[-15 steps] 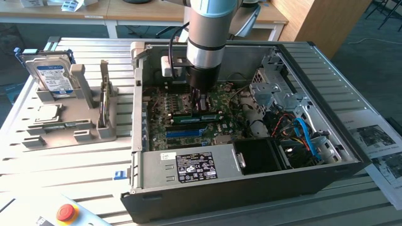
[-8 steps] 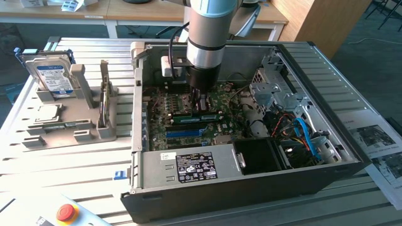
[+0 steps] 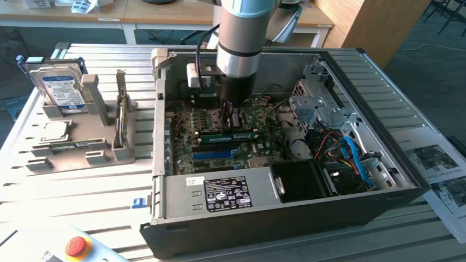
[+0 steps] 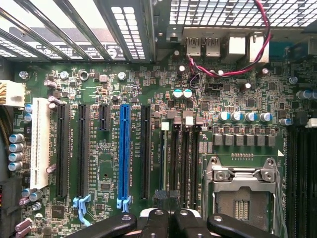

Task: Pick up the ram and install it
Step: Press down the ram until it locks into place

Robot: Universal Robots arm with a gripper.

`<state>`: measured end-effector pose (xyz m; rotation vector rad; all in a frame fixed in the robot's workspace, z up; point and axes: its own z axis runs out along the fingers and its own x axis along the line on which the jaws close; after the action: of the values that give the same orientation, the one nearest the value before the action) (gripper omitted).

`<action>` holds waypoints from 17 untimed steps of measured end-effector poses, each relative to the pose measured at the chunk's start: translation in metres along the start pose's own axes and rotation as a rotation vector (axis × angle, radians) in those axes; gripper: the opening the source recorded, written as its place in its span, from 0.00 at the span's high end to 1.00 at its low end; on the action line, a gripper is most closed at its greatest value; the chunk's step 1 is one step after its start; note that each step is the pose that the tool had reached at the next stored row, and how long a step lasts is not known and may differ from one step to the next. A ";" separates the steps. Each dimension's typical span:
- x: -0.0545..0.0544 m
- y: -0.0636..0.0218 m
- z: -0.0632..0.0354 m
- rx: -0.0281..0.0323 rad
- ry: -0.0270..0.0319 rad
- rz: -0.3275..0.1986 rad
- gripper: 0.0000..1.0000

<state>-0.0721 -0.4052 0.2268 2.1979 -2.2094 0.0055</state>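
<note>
Arm is reaching down into the open computer case [image 3: 407, 180], and my claw [image 3: 231, 112] is sitting low over the motherboard [image 3: 218, 136], near the middle of the board in the exterior view.

Claw state: fingers [image 4: 185, 223] pressed together. In the wrist view the two dark fingertips are meeting edge to edge, and I am seeing nothing green or flat pinched between them, so I am judging the claw to be carrying nothing.

Where the ram is: one ram stick [image 3: 121, 106] is standing on edge in the grey holder [image 3: 109, 155] outside the case, on the exterior view's left, just in front of the processor chip [image 3: 54, 131]. A second green strip [image 3: 234, 134] is lying across the board directly under my claw; I am reading it as a ram stick sitting in or on a slot, but I cannot tell whether it is fully seated or whether its latches are engaged.

From the wrist, the long dark memory slots [image 4: 185, 163] are running up from my fingertips, next to the open processor socket [image 4: 242, 198]. The blue expansion slot [image 4: 124, 153] is lying further off to one side.

Progress judgement: I am working at the installing end of the job, pressing at or hovering just over the memory slots. One stick is waiting in the holder, not yet picked.
</note>
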 end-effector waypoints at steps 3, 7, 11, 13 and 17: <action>0.000 0.0000 -0.0026 0.0000 0.0001 0.000 0.90; 0.000 0.0001 -0.0066 0.0000 0.0000 0.000 0.90; 0.000 0.0002 -0.0116 0.0000 0.0000 0.000 0.90; 0.000 0.0002 -0.0146 0.0000 0.0000 0.000 0.90; 0.000 0.0003 -0.0208 0.0000 0.0000 0.000 0.90</action>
<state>-0.0721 -0.4052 0.2476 2.1978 -2.2094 0.0055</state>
